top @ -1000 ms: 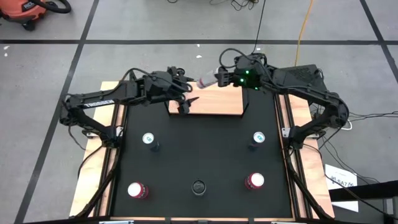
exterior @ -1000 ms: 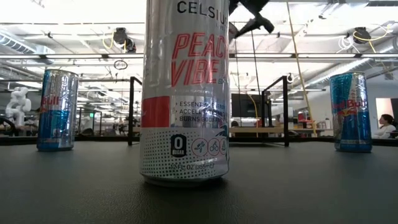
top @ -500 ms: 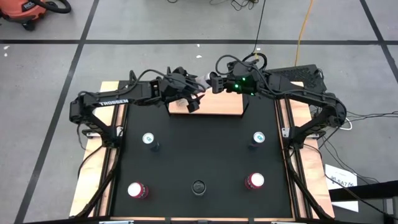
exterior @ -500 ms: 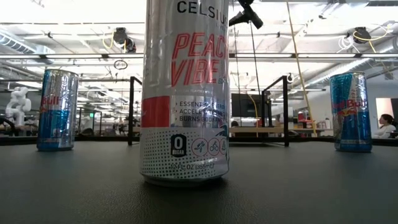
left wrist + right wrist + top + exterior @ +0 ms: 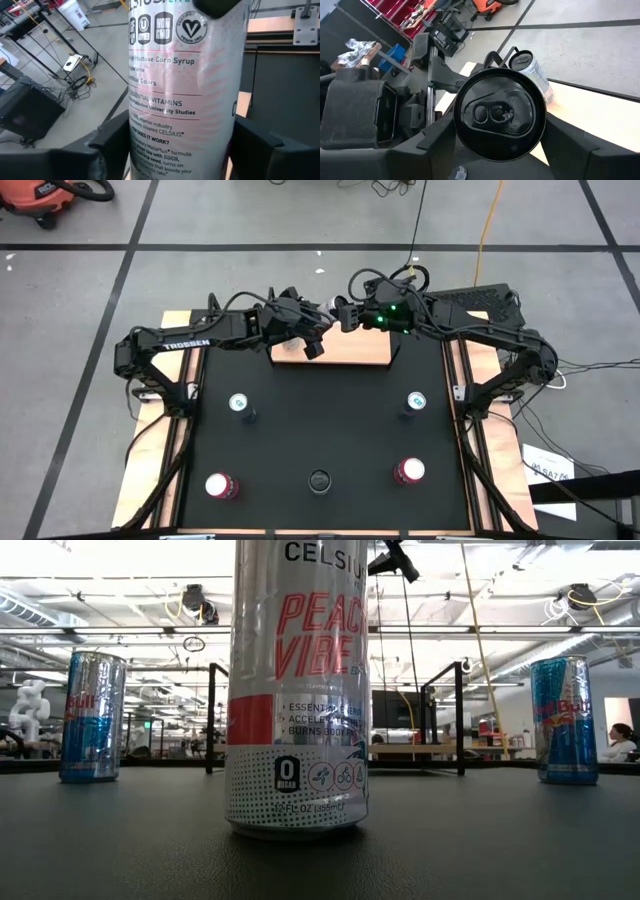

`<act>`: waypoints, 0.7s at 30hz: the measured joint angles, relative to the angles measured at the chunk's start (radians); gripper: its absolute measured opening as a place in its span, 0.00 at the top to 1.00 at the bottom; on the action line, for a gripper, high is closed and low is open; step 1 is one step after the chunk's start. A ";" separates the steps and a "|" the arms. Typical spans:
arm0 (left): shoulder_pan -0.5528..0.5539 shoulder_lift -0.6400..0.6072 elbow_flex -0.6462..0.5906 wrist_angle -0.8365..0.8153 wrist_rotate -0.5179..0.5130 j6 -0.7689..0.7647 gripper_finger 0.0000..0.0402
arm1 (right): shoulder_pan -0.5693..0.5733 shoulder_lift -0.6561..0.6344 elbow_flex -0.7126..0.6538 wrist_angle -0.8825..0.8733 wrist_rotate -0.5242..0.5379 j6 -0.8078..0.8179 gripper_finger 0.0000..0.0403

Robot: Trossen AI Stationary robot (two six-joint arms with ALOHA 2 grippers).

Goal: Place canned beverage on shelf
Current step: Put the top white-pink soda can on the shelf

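High view: a can [image 5: 328,308] is held between the left end effector [image 5: 312,332] and the right end effector [image 5: 344,315], above the shelf [image 5: 350,345]. A slip or tug could be caused if one releases early.

Low view: three cans are seen on the tabletop [image 5: 450,840], nearer the camera than both end effectors, the pink-lettered can [image 5: 296,690] closest (none blocks the shelf).

Left wrist view: its dark fingers [image 5: 107,145] flank the can's sides, seemingly gripping.

Right wrist view: the can's top is clasped between part-spread fingers [image 5: 570,150]; another can [image 5: 532,70] is seen standing beyond.
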 joint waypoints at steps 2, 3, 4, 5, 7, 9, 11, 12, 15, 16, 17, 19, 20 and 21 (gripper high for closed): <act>0.005 0.000 0.000 0.001 -0.001 -0.004 0.39 | -0.004 0.000 0.000 0.008 -0.016 -0.031 0.40; 0.008 0.000 0.000 0.002 -0.003 -0.019 0.40 | -0.011 0.000 0.000 0.017 -0.034 -0.066 0.39; 0.012 0.000 0.000 0.003 0.001 -0.040 0.41 | -0.016 0.000 0.000 0.023 -0.062 -0.102 0.38; 0.017 0.000 0.000 0.004 0.013 -0.062 0.41 | -0.022 0.000 0.000 0.027 -0.094 -0.142 0.37; 0.031 -0.006 0.000 -0.002 0.064 -0.103 0.41 | -0.042 -0.002 0.004 0.021 -0.161 -0.219 0.33; 0.047 -0.009 0.000 0.000 0.133 -0.142 0.40 | -0.065 -0.002 0.021 0.006 -0.225 -0.290 0.28; 0.069 -0.019 0.000 0.010 0.209 -0.187 0.40 | -0.085 -0.002 0.045 -0.010 -0.268 -0.367 0.23; 0.080 -0.023 0.000 0.010 0.248 -0.196 0.40 | -0.092 -0.002 0.057 -0.014 -0.274 -0.408 0.20; 0.111 -0.029 0.000 0.024 0.386 -0.211 0.39 | -0.111 -0.002 0.100 -0.032 -0.292 -0.524 0.12; 0.123 -0.033 0.000 0.020 0.446 -0.211 0.39 | -0.119 -0.002 0.113 -0.023 -0.317 -0.555 0.10; 0.133 -0.035 -0.002 0.011 0.507 -0.210 0.39 | -0.127 -0.002 0.126 -0.010 -0.348 -0.581 0.08; 0.152 -0.035 -0.002 0.025 0.631 -0.209 0.39 | -0.135 0.001 0.141 -0.005 -0.410 -0.625 0.05; 0.163 -0.036 -0.002 0.034 0.691 -0.209 0.39 | -0.139 0.005 0.150 0.000 -0.440 -0.644 0.04; 0.171 -0.037 -0.002 0.036 0.737 -0.211 0.39 | -0.143 0.011 0.159 0.004 -0.467 -0.663 0.03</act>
